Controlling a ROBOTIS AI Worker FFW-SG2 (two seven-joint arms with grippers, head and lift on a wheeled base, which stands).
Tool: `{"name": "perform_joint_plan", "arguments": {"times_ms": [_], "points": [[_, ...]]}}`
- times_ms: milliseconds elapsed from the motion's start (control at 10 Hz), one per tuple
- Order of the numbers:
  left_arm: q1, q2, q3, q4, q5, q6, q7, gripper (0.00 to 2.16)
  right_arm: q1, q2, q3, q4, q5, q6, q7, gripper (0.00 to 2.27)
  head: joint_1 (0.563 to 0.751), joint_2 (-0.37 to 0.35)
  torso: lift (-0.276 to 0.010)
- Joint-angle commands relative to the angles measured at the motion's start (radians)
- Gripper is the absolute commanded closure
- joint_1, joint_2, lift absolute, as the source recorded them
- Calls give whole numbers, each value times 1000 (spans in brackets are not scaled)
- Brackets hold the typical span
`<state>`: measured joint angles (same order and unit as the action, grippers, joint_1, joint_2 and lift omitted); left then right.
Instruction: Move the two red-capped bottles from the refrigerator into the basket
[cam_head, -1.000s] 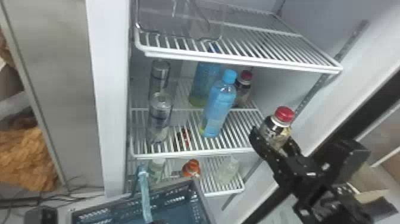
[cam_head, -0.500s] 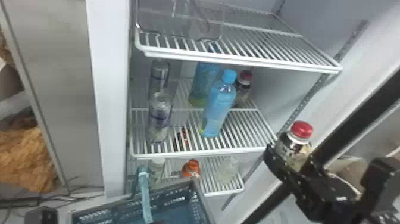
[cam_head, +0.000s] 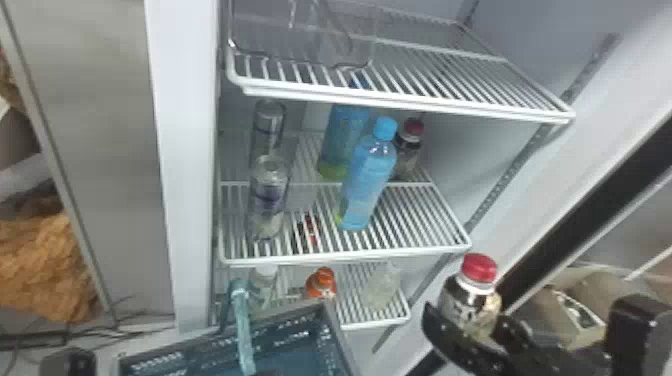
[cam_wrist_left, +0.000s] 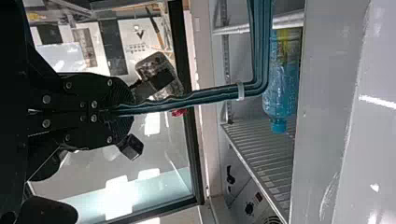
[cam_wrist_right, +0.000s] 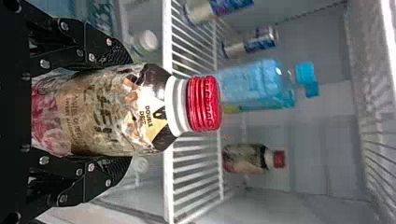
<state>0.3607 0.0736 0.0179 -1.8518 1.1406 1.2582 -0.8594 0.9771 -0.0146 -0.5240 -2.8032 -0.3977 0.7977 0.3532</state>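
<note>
Right pincer (cam_head: 471, 325) is clamped around the body of a red-capped bottle (cam_head: 470, 295), holding it cap up in front of the refrigerator shelves, to the right of the basket (cam_head: 295, 336) and apart from it. The other red-capped bottle (cam_head: 407, 150) stands on the middle shelf (cam_head: 415, 215), just beside and behind a blue bottle (cam_head: 370, 175). Left pincer (cam_head: 265, 373) has its fingers closed on the basket's teal handle (cam_head: 242, 325).

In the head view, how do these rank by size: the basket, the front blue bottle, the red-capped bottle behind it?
1. Basket, though cut off
2. Front blue bottle
3. Rear red-capped bottle, partly hidden
</note>
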Motion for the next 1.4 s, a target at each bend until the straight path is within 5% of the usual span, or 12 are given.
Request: {"name": "perform_joint_plan", "arguments": {"times_ms": [0, 300, 900, 1000, 1300], "points": [[0, 0, -2, 0, 0, 1, 0, 1181, -18, 2, -24, -8, -19, 105, 49, 1282, 695, -350, 0], [-2, -2, -2, 0, -2, 1, 2, 1181, -84, -2, -26, 29, -65, 255, 171, 1282, 695, -350, 0], [-15, -2, -8, 7, -4, -2, 3, 1181, -135, -61, 117, 95, -220, 375, 219, 1282, 695, -350, 0], [-20, 0, -12, 7, 0, -2, 3, 1181, -148, -67, 141, 119, -209, 375, 222, 1122, 695, -350, 0], [-15, 0, -12, 7, 4, -4, 3, 1181, -167, -73, 177, 195, -266, 317, 230, 174, 695, -350, 0]]}}
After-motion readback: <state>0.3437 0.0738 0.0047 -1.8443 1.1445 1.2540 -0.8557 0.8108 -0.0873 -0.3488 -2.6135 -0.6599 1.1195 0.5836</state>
